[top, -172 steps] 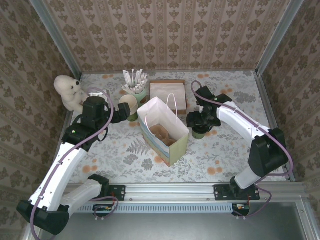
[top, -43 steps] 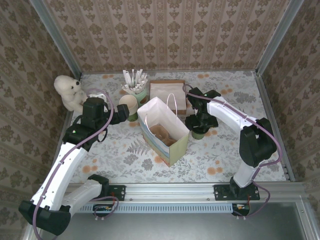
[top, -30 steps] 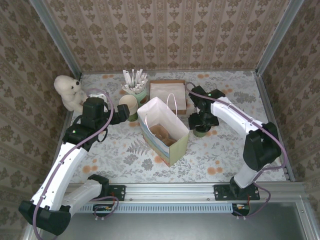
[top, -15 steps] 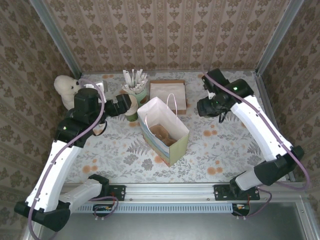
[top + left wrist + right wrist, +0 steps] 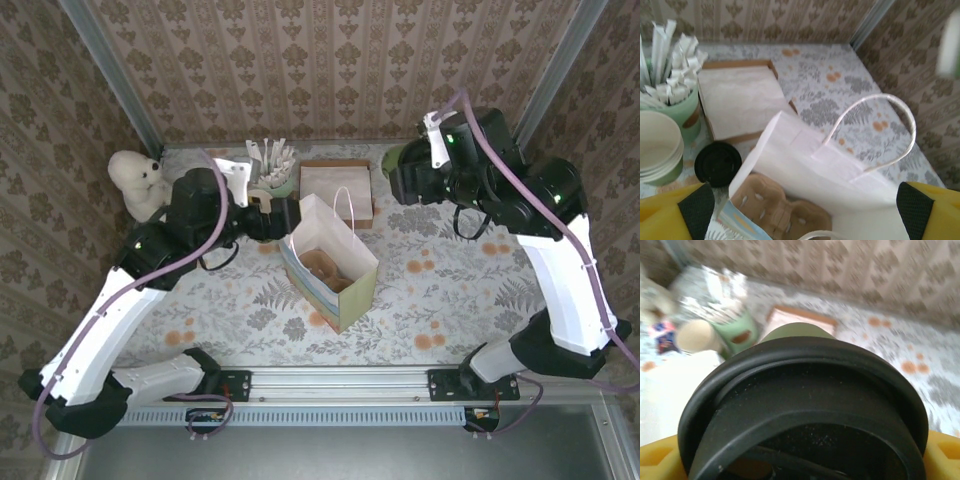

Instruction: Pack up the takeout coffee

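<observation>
The takeout coffee (image 5: 805, 405), a dark green cup with a black lid, is high off the table with my right gripper (image 5: 800, 462) shut on it. In the top view a sliver of the green cup (image 5: 393, 158) shows at the right gripper (image 5: 405, 182), behind and to the right of the white paper bag (image 5: 345, 290). The bag stands open, with a brown cup carrier (image 5: 775, 205) on its floor. My left gripper (image 5: 805, 220) hangs open just above the bag's left rim, holding nothing.
A black round lid (image 5: 717, 162) sits on the table beside the bag. Behind it are a stack of cream cups (image 5: 657, 145), a pale green holder of white sticks (image 5: 272, 160) and a brown napkin tray (image 5: 335, 180). A white teddy bear (image 5: 135, 180) is at the back left.
My right arm has lifted the coffee off the table to the right of the bag and carried it up and back. My left gripper has risen and moved right, over the bag's rim.
</observation>
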Action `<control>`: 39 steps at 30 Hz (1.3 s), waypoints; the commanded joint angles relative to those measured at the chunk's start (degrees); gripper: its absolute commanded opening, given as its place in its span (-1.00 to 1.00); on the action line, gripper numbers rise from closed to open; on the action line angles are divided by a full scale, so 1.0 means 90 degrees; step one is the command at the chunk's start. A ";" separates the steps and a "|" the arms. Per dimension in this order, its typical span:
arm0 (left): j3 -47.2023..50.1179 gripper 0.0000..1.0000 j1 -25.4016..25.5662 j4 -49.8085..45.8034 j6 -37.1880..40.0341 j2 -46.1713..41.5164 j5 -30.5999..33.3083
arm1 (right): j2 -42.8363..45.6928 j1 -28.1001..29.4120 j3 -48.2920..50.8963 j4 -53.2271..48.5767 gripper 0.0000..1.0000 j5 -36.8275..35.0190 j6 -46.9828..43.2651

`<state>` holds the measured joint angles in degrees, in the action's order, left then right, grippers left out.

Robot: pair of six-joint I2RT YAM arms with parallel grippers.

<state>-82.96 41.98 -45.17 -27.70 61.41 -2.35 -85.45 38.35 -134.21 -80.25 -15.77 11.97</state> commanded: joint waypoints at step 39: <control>0.0698 -0.32 0.0075 -0.0470 0.0234 -0.0512 -0.0711 | -0.1897 0.2233 -0.0945 -0.2539 0.39 0.0165 0.1393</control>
<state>-76.40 42.35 -48.05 -26.85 56.66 -7.97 -102.78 58.67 -143.92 -91.98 -14.70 22.76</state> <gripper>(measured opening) 0.347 0.812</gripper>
